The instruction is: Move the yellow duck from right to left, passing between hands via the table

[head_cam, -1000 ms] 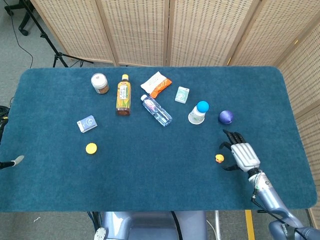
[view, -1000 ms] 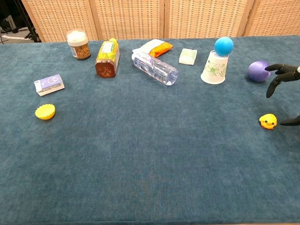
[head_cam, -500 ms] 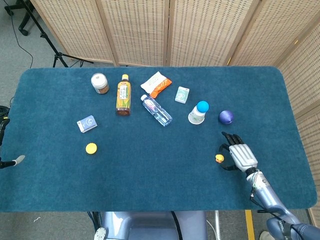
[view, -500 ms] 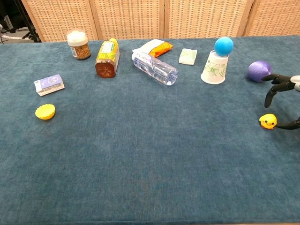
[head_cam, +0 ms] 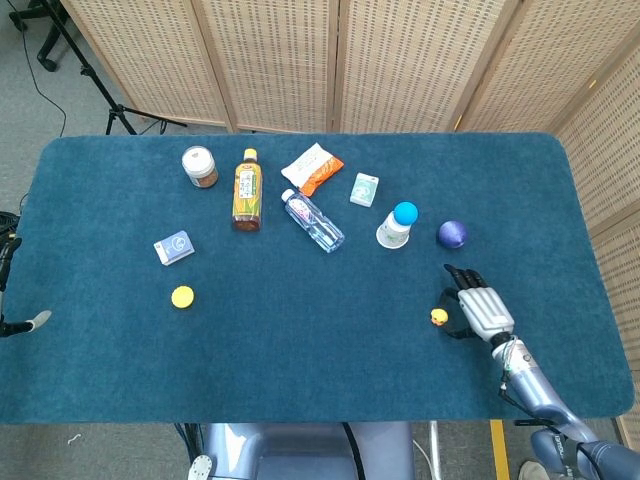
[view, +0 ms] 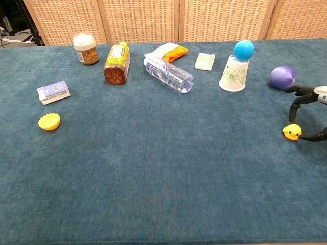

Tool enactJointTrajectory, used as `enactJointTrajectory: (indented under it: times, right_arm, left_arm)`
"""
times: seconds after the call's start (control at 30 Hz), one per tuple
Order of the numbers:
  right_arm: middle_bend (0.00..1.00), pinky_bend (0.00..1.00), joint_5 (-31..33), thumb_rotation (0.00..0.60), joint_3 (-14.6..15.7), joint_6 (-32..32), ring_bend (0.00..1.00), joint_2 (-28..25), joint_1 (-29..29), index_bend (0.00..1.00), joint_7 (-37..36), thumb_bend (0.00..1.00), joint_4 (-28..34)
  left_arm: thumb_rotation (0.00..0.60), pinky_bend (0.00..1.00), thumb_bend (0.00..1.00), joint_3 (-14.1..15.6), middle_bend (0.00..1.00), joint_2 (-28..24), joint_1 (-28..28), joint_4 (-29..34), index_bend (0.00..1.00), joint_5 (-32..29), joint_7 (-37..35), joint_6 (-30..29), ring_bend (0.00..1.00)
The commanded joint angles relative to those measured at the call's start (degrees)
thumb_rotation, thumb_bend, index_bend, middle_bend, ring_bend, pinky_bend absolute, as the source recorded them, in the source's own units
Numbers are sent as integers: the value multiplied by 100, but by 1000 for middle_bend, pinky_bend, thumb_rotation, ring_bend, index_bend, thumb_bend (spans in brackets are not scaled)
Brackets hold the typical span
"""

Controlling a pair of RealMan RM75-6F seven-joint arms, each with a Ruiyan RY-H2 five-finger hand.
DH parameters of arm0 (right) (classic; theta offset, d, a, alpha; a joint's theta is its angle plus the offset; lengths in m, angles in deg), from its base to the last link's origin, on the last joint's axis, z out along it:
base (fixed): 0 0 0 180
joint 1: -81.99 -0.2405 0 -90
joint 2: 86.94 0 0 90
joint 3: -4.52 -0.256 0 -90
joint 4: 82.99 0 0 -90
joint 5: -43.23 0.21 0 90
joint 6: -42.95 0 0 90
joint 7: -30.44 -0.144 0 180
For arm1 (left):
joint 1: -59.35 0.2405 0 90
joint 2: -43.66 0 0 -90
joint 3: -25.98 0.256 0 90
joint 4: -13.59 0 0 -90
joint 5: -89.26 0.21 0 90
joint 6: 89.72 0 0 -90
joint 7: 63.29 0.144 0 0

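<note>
duck: small yellow duck [head_cam: 438,317] sat upright on the table [head_cam: 300,350], right side, well back from the front edge; orange beak faced the chest camera [view: 292,132].
right robot hand: right robot hand [head_cam: 482,308] was just right of the duck, palm down, dark fingers [view: 299,97] spread and arched over it, thumb low on the table beside it. Touching or a hair apart: could not tell. It held nothing.
left robot hand: only part of the black hand and a grey-tipped digit [head_cam: 33,320] showed at the far left edge in the head view; fingers' pose could not be told.
purple ball: purple ball [head_cam: 452,234] lay behind the right robot hand, near but apart.
cup: white paper cup [view: 232,74] stood upside down, green leaf print on it, blue ball [view: 243,49] resting on top.
green packet: small pale green packet [head_cam: 364,189] lay behind and left of the cup; print too small to read.
snack bag: white and orange snack bag [head_cam: 312,167] lay near the far edge; text unreadable.
water bottle: clear plastic bottle [head_cam: 313,221] lay on its side, diagonal, just in front of the snack bag.
tea bottle: amber drink bottle [head_cam: 246,191] with a yellow label lay on its side, base toward the chest camera; label writing not legible.
jar: short jar [head_cam: 200,166] with a white lid stood upright left of the tea bottle.
card box: small blue and white box [head_cam: 174,247] lay flat at left; round logo, writing unreadable.
yellow cap: yellow scalloped cap [head_cam: 182,296] lay in front of the box, apart from it.
</note>
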Motion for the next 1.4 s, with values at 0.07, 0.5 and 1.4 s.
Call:
enactJointTrajectory:
  times: [0.07, 0.5, 1.4]
  right_arm:
    - [0, 0, -12, 600, 5, -9, 0, 6, -10, 423, -5, 312, 6]
    - [0, 0, 49, 600, 12, 46, 0, 72, -51, 458, 62, 385, -64]
    - [0, 0, -323, 600, -393, -315, 0, -467, -473, 484, 408, 414, 1210]
  left_arm:
    - [600, 0, 0, 0, 0, -1, 2, 5, 0, -4, 7, -3, 0]
    - [600, 0, 0, -1, 0, 6, -1, 4, 0, -17, 25, 0, 0]
    - [600, 0, 0, 11, 0, -50, 19, 29, 0, 21, -96, -10, 0]
